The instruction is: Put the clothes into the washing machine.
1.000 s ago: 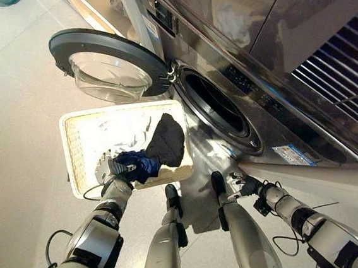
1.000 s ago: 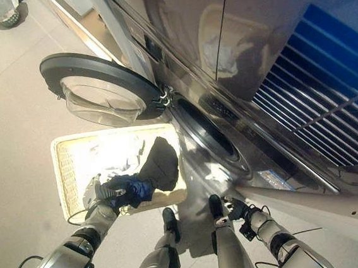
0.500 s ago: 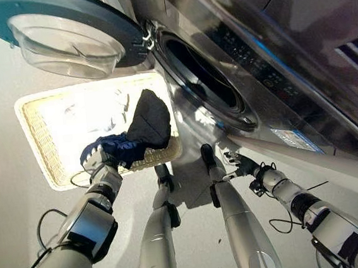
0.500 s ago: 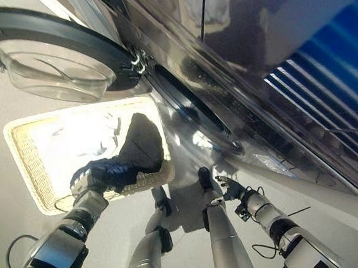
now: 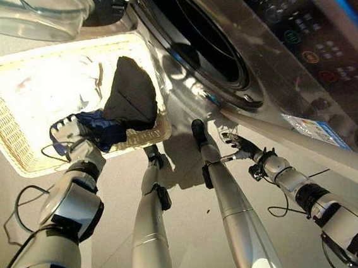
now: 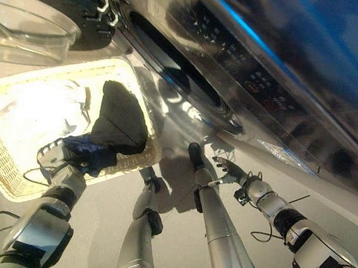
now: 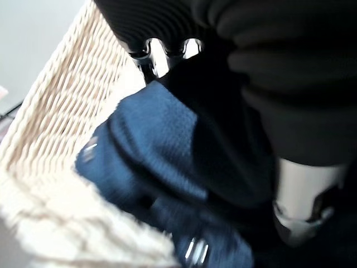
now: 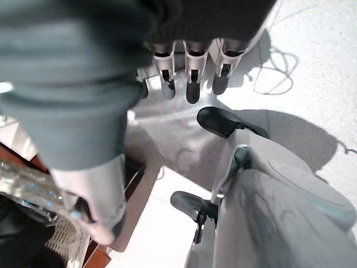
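Observation:
A pale wicker basket [image 5: 6,119] sits on the floor below the washing machine's round opening [image 5: 198,40]. White clothes [image 5: 48,89] lie in it, and a black garment [image 5: 131,100] is heaped at its near right corner. My left hand [image 5: 68,133] is at the basket's near edge, its fingers open against a dark blue garment [image 5: 99,128] that bunches round them [image 7: 150,145]. My right hand [image 5: 237,144] hangs low in front of the washer's front panel, open and holding nothing, its fingers [image 8: 189,78] straight.
The washer door [image 5: 28,15], with its clear glass bowl, is swung open above the basket's far side. The washer's control panel [image 5: 295,28] runs along the upper right. Pale floor [image 5: 195,234] lies between the basket and me.
The whole view has shifted, so the washer and basket look closer. My left hand is still open at the blue garment at the basket's near edge. The right hand's fingers are still spread.

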`<state>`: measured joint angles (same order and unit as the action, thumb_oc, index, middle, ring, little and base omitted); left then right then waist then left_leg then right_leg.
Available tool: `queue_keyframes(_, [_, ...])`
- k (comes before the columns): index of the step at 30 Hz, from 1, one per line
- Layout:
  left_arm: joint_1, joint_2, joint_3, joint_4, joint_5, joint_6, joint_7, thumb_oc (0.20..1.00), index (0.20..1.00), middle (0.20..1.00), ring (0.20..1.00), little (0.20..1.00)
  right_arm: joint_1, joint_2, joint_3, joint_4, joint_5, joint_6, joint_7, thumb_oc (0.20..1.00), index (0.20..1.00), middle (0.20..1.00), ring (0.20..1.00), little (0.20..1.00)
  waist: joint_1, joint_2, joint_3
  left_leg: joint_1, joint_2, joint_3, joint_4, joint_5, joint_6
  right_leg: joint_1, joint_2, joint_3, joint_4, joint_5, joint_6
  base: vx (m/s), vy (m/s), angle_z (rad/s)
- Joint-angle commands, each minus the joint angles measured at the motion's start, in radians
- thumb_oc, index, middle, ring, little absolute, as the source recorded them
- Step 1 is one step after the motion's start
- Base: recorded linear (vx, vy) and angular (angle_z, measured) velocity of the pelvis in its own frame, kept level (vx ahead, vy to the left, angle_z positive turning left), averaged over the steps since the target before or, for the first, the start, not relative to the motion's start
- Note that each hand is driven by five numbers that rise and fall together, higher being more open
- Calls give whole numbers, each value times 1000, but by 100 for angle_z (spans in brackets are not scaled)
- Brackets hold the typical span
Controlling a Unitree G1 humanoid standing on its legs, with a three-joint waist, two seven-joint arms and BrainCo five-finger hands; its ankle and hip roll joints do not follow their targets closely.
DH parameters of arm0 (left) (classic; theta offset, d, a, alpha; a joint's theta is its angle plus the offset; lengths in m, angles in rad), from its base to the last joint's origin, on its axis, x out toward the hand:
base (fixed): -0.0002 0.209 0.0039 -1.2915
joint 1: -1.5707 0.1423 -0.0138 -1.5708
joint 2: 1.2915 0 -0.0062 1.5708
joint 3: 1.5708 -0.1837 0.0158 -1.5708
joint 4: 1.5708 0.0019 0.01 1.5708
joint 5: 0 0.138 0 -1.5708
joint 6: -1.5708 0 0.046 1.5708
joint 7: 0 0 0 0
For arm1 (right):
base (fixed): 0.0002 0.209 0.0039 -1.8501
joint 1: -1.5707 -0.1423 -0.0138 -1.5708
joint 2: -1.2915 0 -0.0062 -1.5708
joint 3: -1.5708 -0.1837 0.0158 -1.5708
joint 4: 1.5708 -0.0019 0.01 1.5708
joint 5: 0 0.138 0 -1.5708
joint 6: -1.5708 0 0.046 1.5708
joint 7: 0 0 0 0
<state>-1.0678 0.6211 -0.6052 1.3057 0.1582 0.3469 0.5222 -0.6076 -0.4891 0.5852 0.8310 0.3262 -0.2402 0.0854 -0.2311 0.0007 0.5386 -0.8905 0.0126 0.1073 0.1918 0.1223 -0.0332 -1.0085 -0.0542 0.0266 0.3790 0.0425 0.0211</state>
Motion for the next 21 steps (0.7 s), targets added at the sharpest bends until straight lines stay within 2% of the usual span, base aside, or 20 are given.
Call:
queue_keyframes(1, [42,-24,65,-1,-179,-113,-16,307,307,307,307,307,64,20,-8,-58,32,-46,-16,1000,1000,1000,1000,1000,14,-106,-19,-28,-56,-2,224,-160,-28,24,9,-30,-216,179,54,-46,-93,8])
queue_keyframes(2, [47,-24,93,-21,-252,-155,-13,200,200,200,200,200,71,22,-9,-68,41,-47,-22,1000,1000,1000,1000,1000,18,-108,-19,-33,-56,-11,229,-162,-28,20,11,-30,-201,170,54,-56,-117,5])
queue_keyframes(3, [55,-30,132,-49,-367,-223,-14,200,200,200,200,200,78,32,-10,-81,42,-44,-34,1000,1000,1000,1000,1000,23,-109,-19,-36,-58,-22,235,-165,-26,21,16,-32,-185,159,51,-65,-135,5])
queue_keyframes(5, [71,-41,178,-91,-489,-306,-7,200,200,200,200,200,86,44,-12,-97,39,-36,-49,1000,1000,1000,1000,1000,31,-109,-19,-29,-60,-33,234,-166,-26,30,22,-34,-173,144,48,-44,-103,7])
queue_keyframes(6, [77,-45,189,-102,-509,-321,-3,200,200,200,200,200,88,47,-14,-98,37,-35,-52,1000,1000,1000,1000,1000,33,-108,-19,-26,-61,-35,232,-165,-26,33,23,-33,-171,141,47,-35,-86,10])
queue_keyframes(8, [123,-67,239,-177,-589,-415,26,200,200,200,200,200,103,57,-24,-108,27,-36,-68,1000,1000,1000,1000,1000,48,-99,-19,7,-68,-48,215,-160,-25,62,31,-35,-165,127,42,-48,-94,14])
queue_keyframes(10, [133,-70,244,-189,-579,-432,46,200,200,200,200,200,106,56,-25,-110,27,-40,-69,1000,1000,1000,1000,1000,50,-97,-19,14,-70,-50,211,-158,-25,69,32,-36,-164,125,42,-37,-51,14])
queue_keyframes(12, [187,-76,242,-246,-461,-428,112,200,200,200,200,200,114,53,-39,-121,38,-36,-70,1000,1000,1000,1000,1000,69,-88,-19,56,-76,-62,202,-150,-28,115,36,-40,-151,110,37,-68,-83,6])
queue_keyframes(14, [225,-73,250,-270,-413,-432,148,200,200,200,200,200,113,54,-45,-116,40,-39,-68,1000,1000,1000,1000,1000,92,-81,-19,114,-73,-73,180,-138,-28,176,38,-48,-133,84,30,-54,-87,7])
queue_keyframes(17, [243,-62,264,-274,-410,-453,152,200,200,200,200,200,112,51,-51,-108,43,-53,-67,1000,1000,1000,1000,1000,103,-72,-19,155,-73,-80,152,-118,-27,215,37,-52,-124,68,25,-40,-49,6])
queue_keyframes(19, [285,-49,283,-301,-400,-474,155,200,200,200,200,200,123,50,-63,-111,39,-73,-68,1000,1000,1000,1000,1000,124,-56,-19,218,-68,-89,123,-113,-28,278,39,-60,-114,40,23,-30,-50,10])
queue_keyframes(21, [334,-42,303,-348,-388,-491,159,200,200,200,200,200,130,53,-86,-135,53,-86,-70,1000,1000,1000,1000,1000,142,-34,-19,278,-59,-102,71,-85,-32,339,35,-74,-122,28,26,-40,-54,11])
